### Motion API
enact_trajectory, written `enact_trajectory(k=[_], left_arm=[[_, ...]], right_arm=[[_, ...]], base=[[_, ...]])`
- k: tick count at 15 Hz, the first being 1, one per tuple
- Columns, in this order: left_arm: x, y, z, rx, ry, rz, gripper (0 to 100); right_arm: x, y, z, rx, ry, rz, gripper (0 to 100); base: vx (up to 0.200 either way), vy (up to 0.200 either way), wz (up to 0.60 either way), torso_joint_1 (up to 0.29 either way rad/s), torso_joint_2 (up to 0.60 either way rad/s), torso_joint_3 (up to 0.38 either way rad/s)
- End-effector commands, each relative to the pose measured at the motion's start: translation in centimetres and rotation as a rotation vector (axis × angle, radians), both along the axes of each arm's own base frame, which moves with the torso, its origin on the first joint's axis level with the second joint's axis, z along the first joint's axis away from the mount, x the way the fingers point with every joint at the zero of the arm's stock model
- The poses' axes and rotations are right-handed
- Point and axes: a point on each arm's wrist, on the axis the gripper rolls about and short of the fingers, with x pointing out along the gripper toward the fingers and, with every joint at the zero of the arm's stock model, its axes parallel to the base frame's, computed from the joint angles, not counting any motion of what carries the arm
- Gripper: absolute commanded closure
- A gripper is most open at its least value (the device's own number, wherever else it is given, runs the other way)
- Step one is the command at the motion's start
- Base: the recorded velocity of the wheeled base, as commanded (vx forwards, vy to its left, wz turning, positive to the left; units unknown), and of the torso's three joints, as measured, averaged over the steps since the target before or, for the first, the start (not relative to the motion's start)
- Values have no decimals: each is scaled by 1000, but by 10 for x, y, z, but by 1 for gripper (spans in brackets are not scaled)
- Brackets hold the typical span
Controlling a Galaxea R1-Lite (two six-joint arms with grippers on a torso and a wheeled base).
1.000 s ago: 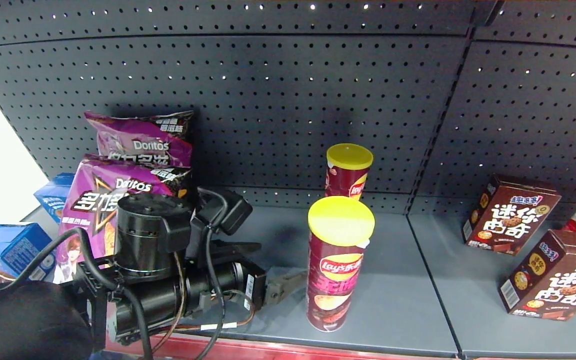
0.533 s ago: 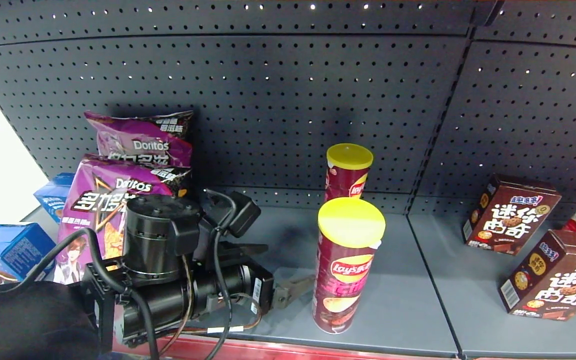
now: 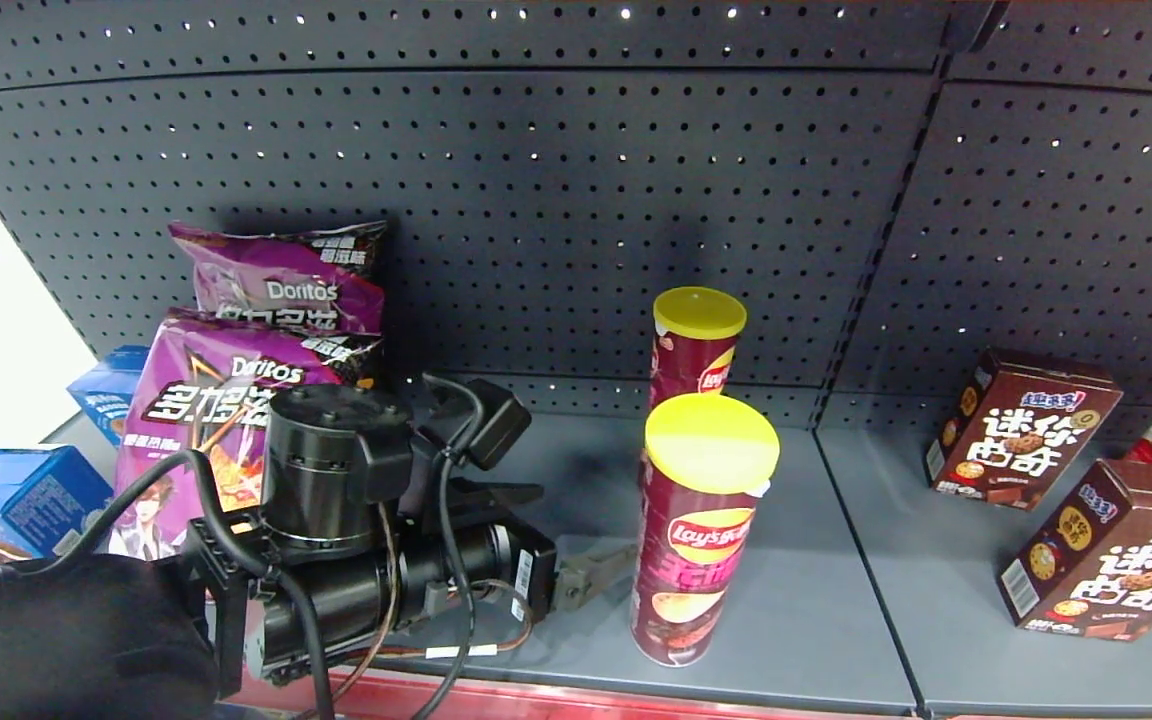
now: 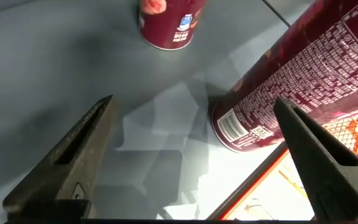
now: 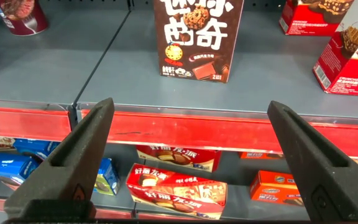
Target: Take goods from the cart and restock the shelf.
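Note:
Two maroon chip cans with yellow lids stand upright on the grey shelf (image 3: 816,620). The front can (image 3: 704,530) is near the shelf's front edge and the rear can (image 3: 698,340) is by the pegboard. My left gripper (image 3: 591,575) lies low on the shelf, just left of the front can's base, fingers open. In the left wrist view the front can (image 4: 291,81) stands close to one finger of the left gripper (image 4: 194,106), with the rear can (image 4: 166,25) farther off. My right gripper (image 5: 191,107) is open with nothing in it, in front of the shelf's red edge (image 5: 229,127).
Purple chip bags (image 3: 236,400) and blue boxes (image 3: 16,490) stand behind my left arm. Brown cookie boxes (image 3: 1021,425) (image 3: 1106,560) sit on the right shelf section; one cookie box (image 5: 197,37) faces the right gripper. A lower shelf holds red boxes (image 5: 179,190).
My left gripper has slid to the right along the shelf. The front can has shifted to the right with it and stays upright.

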Motion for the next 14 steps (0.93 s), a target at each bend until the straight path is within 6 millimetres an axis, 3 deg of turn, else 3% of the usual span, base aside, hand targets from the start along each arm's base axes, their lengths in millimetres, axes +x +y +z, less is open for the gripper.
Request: enact_trajectory(k=[1,14], left_arm=[[3,-2,0,-2,-3,1,0],[10,-8,-1,10,-16,-11,0]], right_arm=[[0,0,0,0,1,0,0],[0,0,0,0,1,0,0]], base=[[0,0,0,0,0,0],[0,0,0,0,0,0]])
